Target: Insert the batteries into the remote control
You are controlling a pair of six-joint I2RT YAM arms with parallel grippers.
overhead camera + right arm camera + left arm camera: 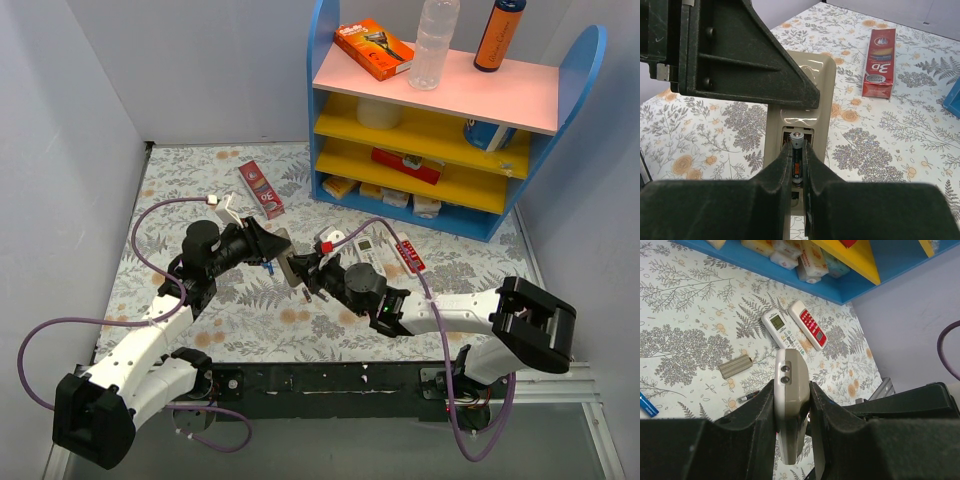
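While right fingers [774, 185] pinch battery [797, 150], red "3D" box [879, 62]

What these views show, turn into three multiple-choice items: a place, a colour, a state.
1. The battery between the right fingers sits: A on a shelf; B in the beige remote's open compartment; C on the table.
2. The second remote, lying beside the white remote, has a face coloured: A red; B blue; C black.
3. The left fingers are: A open; B holding a bottle; C shut on the beige remote.
Answers: 1 B, the right wrist view shows it in the bay; 2 A, its keypad panel is red; 3 C, both fingers press its sides.
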